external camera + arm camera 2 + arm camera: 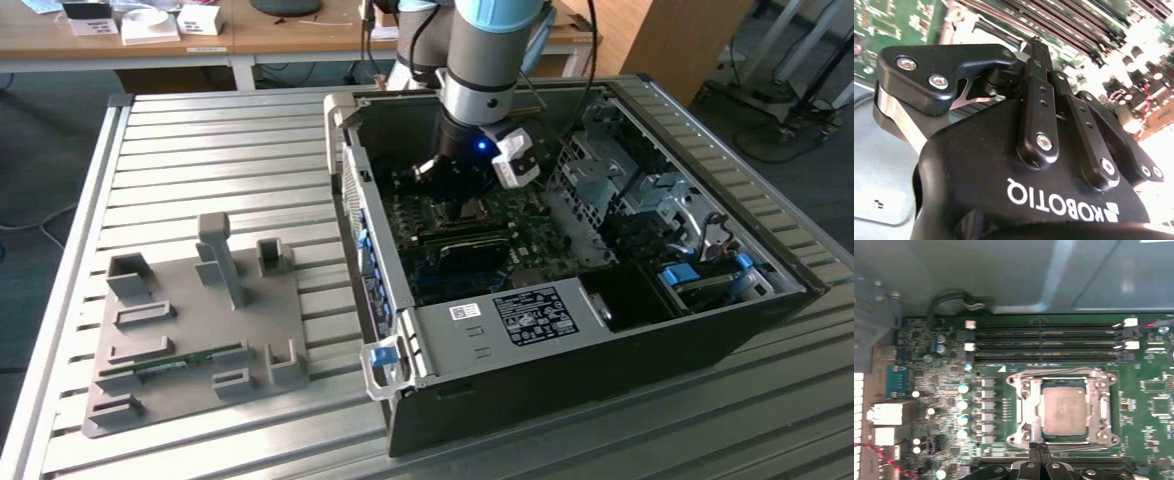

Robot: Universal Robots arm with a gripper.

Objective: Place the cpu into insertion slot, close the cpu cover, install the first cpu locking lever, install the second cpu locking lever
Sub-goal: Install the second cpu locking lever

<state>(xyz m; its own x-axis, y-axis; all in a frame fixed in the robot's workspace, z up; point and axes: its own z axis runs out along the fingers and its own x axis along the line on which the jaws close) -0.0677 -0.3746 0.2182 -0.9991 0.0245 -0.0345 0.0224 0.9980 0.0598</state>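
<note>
In the first wrist view the cpu [1064,411], a small silvery-grey square, lies in the insertion slot on the green motherboard [1004,340]. The cpu cover [1025,405], a silver frame with a window, lies flat around it. My gripper [1040,449] is shut, its black fingertips pressed together with nothing visible between them, right at the socket's edge beside the cover. The second wrist view shows the same closed fingers [1040,90] pointing down at the board. In the exterior view my gripper [467,207] reaches down into the open computer case [534,350].
Long memory slots [1049,342] run along the socket's far side, and capacitors [963,405] stand beside it. The case's drive cages [627,180] sit toward the exterior view's right. A grey fixture plate [187,330] holding a memory stick [174,362] lies on the slatted metal table [200,150].
</note>
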